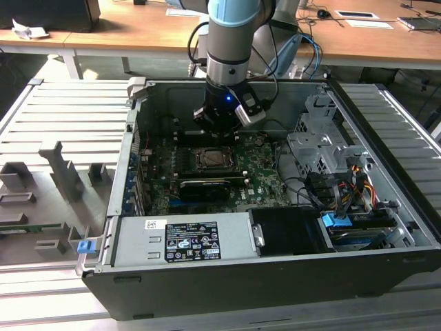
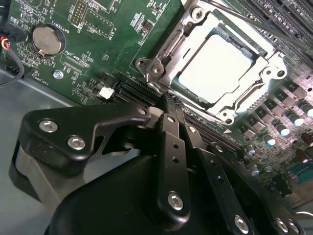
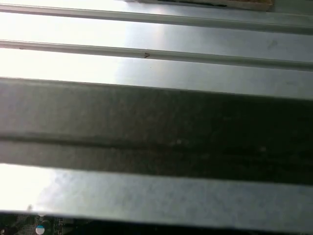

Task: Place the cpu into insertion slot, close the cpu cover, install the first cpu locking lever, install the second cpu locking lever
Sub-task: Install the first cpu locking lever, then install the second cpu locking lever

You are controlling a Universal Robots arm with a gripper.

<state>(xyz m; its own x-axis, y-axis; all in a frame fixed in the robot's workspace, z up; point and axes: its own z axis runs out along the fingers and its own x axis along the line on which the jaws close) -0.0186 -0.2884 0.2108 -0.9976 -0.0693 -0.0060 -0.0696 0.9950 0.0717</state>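
One arm reaches straight down into the open computer case; my end effector [image 2: 166,100], fingers together and empty, hovers just beside the insertion slot [image 2: 195,36], where the cpu [image 2: 215,68] lies flat under the closed cpu cover [image 2: 168,49].

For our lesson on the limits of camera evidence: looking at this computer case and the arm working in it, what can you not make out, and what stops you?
- Locking levers: in the second wrist view, the gripper hides the near corner of the cpu cover.
- The cpu: too small in the exterior view to judge seating.
- Insertion slot contacts: hidden beneath the cpu.
- First wrist view: blurred case wall.
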